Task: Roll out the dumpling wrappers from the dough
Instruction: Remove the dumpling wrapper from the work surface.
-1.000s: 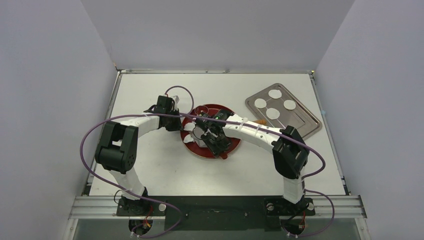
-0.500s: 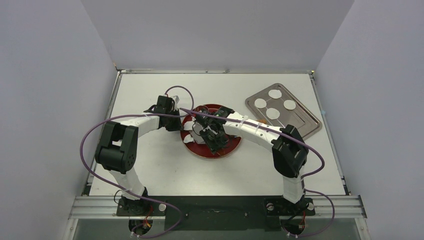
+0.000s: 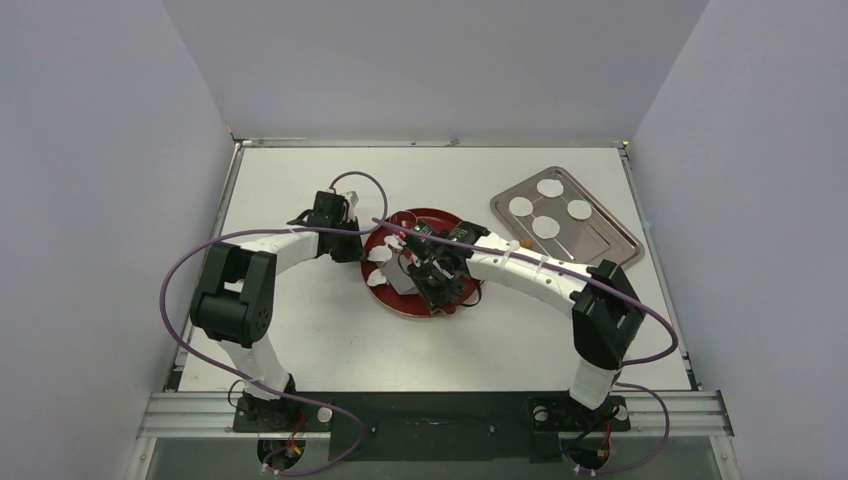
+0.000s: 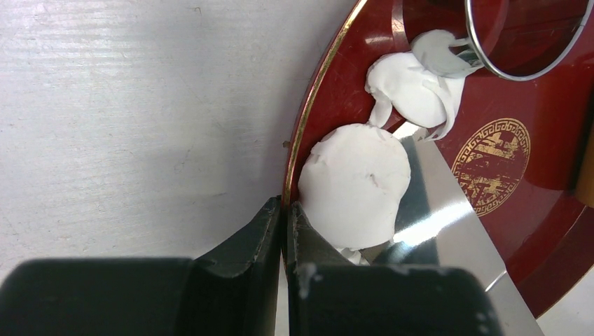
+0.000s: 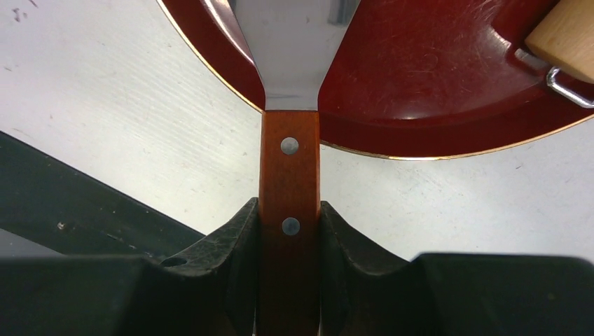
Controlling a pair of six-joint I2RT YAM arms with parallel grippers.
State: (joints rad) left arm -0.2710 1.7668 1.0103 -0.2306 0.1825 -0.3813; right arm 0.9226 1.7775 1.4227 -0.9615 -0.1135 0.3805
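On the red plate [image 4: 546, 140] lies a round white dumpling wrapper [image 4: 357, 185], close to the gold rim. Ragged dough [image 4: 413, 84] is bunched just beyond it, touching a metal ring cutter [image 4: 522, 78]. My left gripper [image 4: 284, 206] is shut on the plate's rim, at the plate's left side [image 3: 352, 245]. My right gripper [image 5: 289, 210] is shut on the wooden handle of a spatula [image 5: 288, 175]. The spatula's steel blade [image 4: 448, 231] reaches onto the plate and runs under the wrapper's right edge. Seen from above, the right gripper [image 3: 440, 280] is over the plate [image 3: 420, 218].
A steel tray [image 3: 610, 245] at the back right holds several round wrappers [image 3: 546, 227]. A pale wooden piece with a wire loop [image 5: 567, 35] lies on the plate's far side. The table's dark front rail [image 3: 430, 415] holds both arm bases.
The right arm's elbow has swung right and its gripper has shifted slightly right over the plate with the spatula. The left arm has stayed put on the rim.
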